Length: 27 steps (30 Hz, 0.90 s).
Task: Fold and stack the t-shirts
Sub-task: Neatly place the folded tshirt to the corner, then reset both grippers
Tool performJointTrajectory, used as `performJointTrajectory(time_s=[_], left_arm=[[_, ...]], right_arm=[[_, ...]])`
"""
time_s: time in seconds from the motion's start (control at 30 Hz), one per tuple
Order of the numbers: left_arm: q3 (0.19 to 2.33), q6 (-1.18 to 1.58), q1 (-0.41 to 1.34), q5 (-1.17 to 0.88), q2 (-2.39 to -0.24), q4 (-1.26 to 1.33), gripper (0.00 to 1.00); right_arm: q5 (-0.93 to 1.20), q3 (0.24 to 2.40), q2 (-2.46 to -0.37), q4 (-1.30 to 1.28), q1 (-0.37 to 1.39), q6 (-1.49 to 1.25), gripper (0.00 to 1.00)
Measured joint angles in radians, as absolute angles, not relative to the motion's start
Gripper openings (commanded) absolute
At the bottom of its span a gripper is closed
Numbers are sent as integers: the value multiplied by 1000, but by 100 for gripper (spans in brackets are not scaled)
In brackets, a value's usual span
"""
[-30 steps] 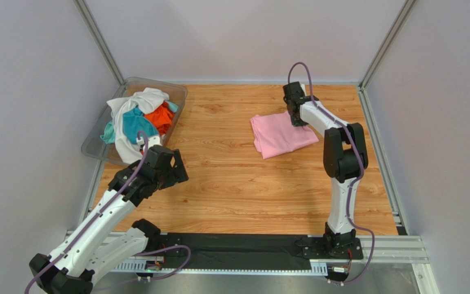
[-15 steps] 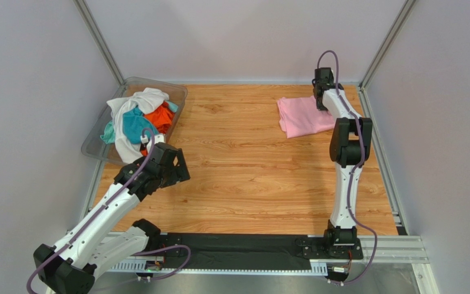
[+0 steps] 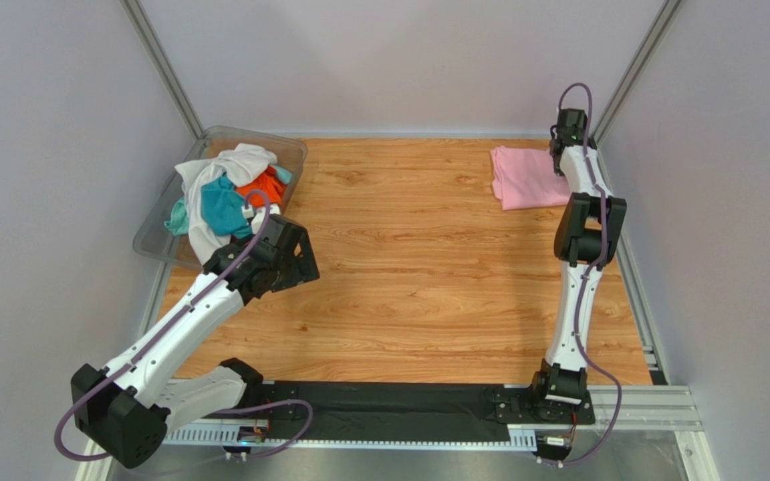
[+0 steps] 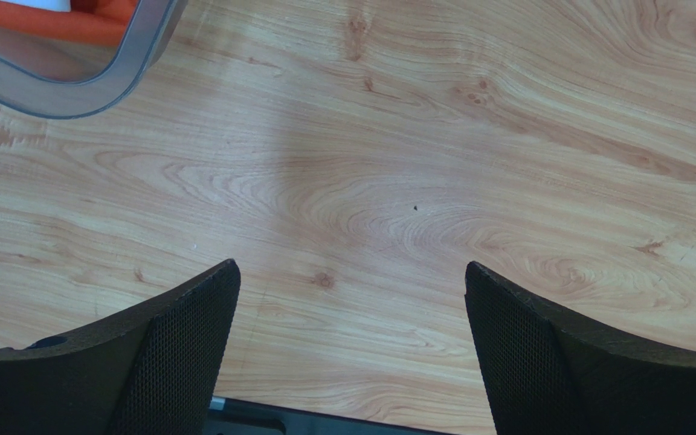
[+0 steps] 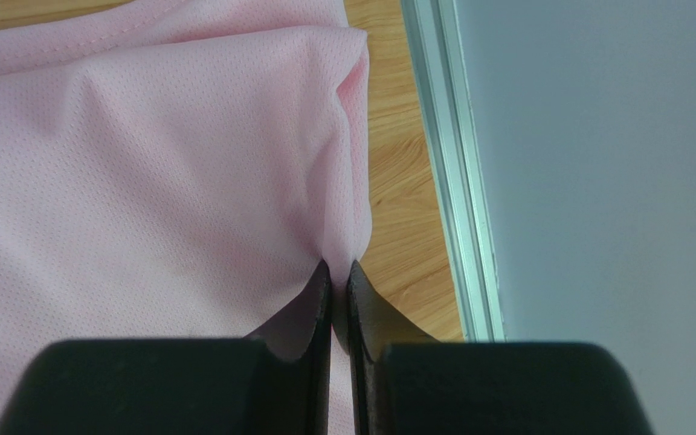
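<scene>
1. Two arms here, doing totally different stuff.
2. The right hand [image 5: 338,272] is way out at the far right corner of the tabletop [image 3: 419,281]. Its arm is stretched almost straight.
3. Its jaws are pinched closed on the edge of the pink t-shirt [image 3: 525,175]. In the wrist view you can see a fold of the mesh cloth squeezed right between the two fingers.
4. That pink t-shirt is folded into a rough rectangle and lies on the wood. Its right side is close to the metal rail [image 5: 451,181] along the tabletop's right edge.
5. The left hand [image 4: 352,281] is spread wide with nothing in it. It hangs over bare wood just beside the near right corner of the clear plastic bin [image 3: 158,235].
6. The bin sits at the far left corner of the tabletop with a messy heap inside.
7. The white t-shirt [image 3: 228,165] is on top and spills over the near rim. The teal t-shirt [image 3: 220,205] is bunched in the middle, and the orange t-shirt [image 3: 263,188] is on the right side.
8. The left wrist view catches the bin's rounded corner, with a sliver of orange showing through the plastic.
9. The pink one and the bin pile are well apart, at opposite ends of the far edge.
</scene>
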<state>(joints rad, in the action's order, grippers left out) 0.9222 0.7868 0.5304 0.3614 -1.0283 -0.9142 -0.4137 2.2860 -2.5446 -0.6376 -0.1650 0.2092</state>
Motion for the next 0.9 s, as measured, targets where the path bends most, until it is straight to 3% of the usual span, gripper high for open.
performJointTrajectory(time_s=[0.1, 0.2, 0.23, 0.43, 0.67, 0.9], left_arm=[[942, 787, 530, 362, -1060, -913, 100], [950, 787, 530, 365, -1069, -914, 100], [953, 787, 530, 366, -1071, -914, 100], [976, 784, 530, 368, -1059, -916, 100], [1010, 775, 530, 373, -986, -961, 100], [1008, 768, 530, 364, -861, -982, 100]], right_arm=[[-413, 2294, -2561, -621, -183, 232, 10], [-413, 2296, -2568, -606, -194, 245, 46], [-414, 2298, -2568, -603, -198, 249, 67], [-428, 2307, -2562, -578, -202, 257, 100], [-438, 2185, -2372, -587, -184, 236, 100], [-412, 1887, -1883, -583, -112, 96, 100]])
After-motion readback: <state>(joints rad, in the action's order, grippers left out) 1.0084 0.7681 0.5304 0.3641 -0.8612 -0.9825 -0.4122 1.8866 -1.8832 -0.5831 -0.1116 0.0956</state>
